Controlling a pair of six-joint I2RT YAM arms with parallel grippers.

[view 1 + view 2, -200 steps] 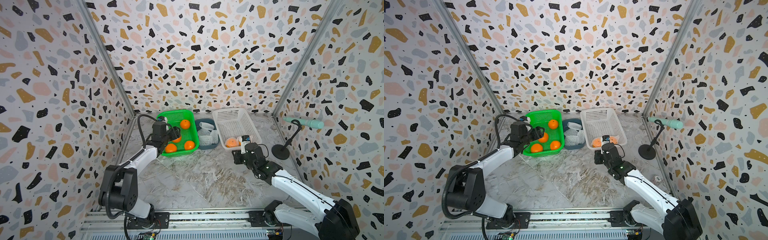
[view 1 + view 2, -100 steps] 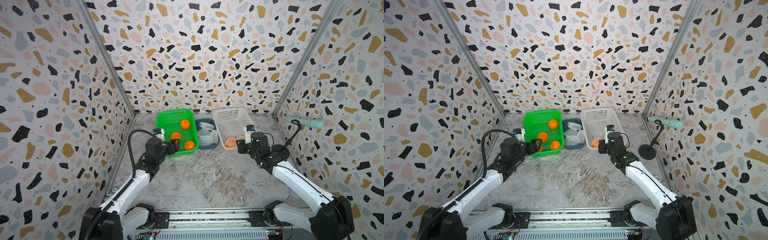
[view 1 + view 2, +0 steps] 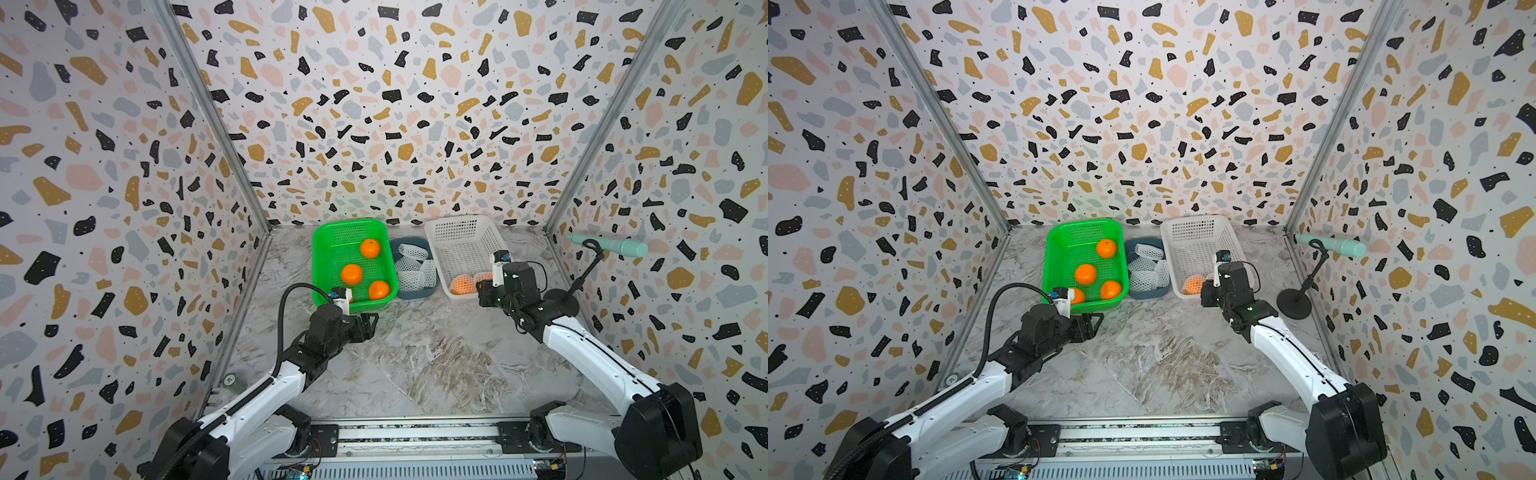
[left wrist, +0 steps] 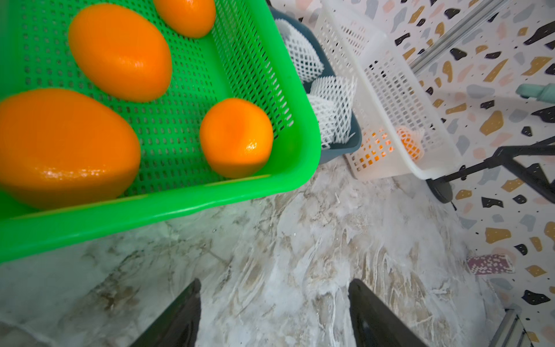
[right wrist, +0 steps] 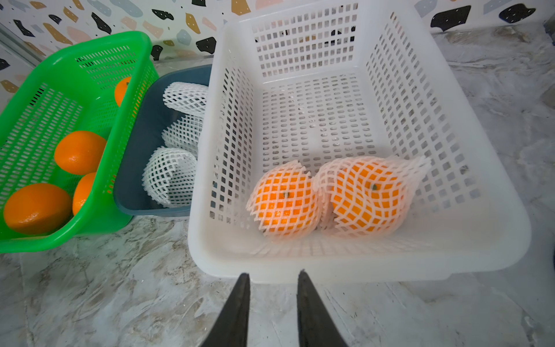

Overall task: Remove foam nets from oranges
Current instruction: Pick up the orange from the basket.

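Mostly done — four bare oranges in green basket left of blue bin, shed foam nets inside bin. Two netted oranges left to strip, in white basket right of bin. Left fingers spread wide, empty, over counter; right fingers slightly apart, empty, facing white basket.

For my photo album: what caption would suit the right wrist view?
The empty right gripper faces a white basket holding two foam-netted oranges.
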